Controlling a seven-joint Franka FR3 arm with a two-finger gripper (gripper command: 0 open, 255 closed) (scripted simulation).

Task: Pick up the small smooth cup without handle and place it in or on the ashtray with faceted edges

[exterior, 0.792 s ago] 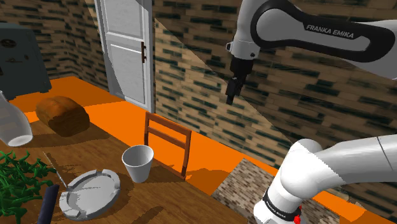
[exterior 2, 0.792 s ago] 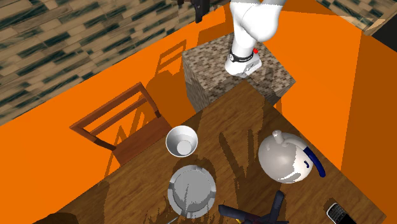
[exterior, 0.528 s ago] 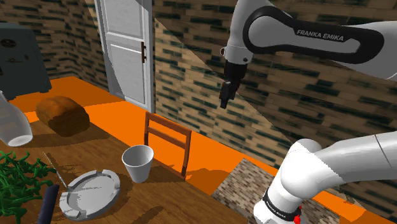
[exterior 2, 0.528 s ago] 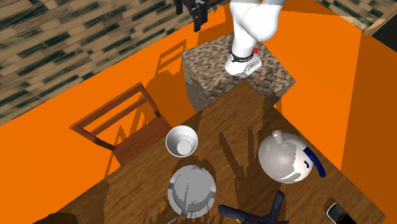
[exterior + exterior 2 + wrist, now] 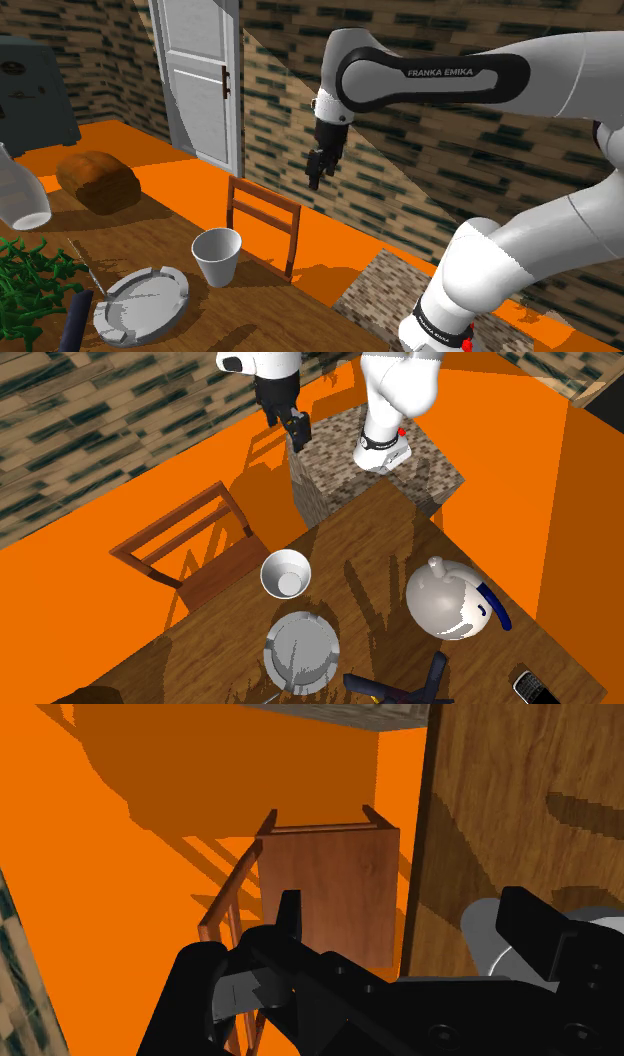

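A small white handleless cup (image 5: 218, 257) stands upright near the wooden table's edge, beside the chair; from above it appears as a round open mouth (image 5: 286, 573). The grey faceted ashtray (image 5: 147, 302) lies flat on the table close to the cup (image 5: 301, 651). My black gripper (image 5: 316, 178) hangs high in the air over the orange floor behind the chair, well apart from the cup (image 5: 298, 437). In the wrist view the gripper (image 5: 410, 924) is open with nothing between its fingers, and part of the cup (image 5: 478, 929) peeks out by one finger.
A wooden chair (image 5: 262, 222) is tucked against the table edge below the gripper (image 5: 190, 552). On the table are a bread loaf (image 5: 97, 182), a green plant (image 5: 30, 290), a white teapot (image 5: 450, 602) and a phone (image 5: 527, 687). The stone-patterned stand (image 5: 370, 472) abuts the table.
The arm has swung toward the shoulder view's left and lowered, bringing the gripper from high by the wall to above the chair. Cup and ashtray have not moved.
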